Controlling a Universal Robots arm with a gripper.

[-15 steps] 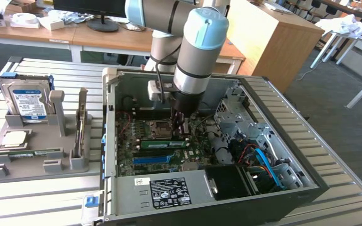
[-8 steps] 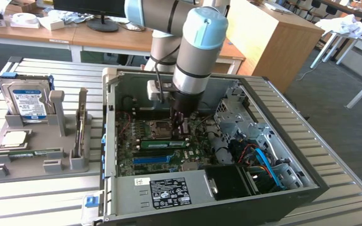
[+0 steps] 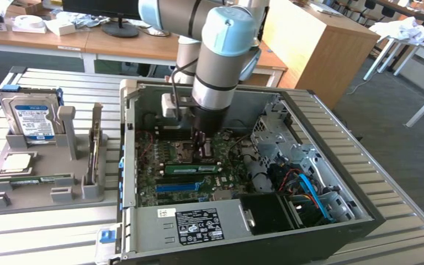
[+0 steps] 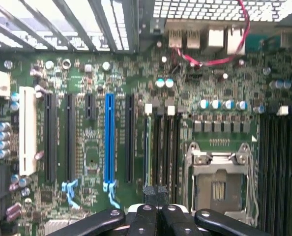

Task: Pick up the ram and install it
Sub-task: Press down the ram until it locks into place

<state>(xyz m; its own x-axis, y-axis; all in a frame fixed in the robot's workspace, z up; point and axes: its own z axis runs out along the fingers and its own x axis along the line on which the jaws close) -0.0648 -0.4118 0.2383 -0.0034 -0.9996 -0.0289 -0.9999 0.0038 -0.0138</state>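
We log our end effector (image 3: 201, 144), fingers pressed together and pinching nothing, low inside the open computer case (image 3: 344, 165) over the motherboard (image 4: 136, 128), with the ram (image 3: 190, 168) seated just below it in a slot, long axis running across the exterior view.

You can read no text here: the white sticker (image 3: 199, 226) on the computer case (image 3: 359, 221) carries print and symbols (far too small), and the hard drive (image 3: 31, 118) label's blue-and-white lettering blurs.
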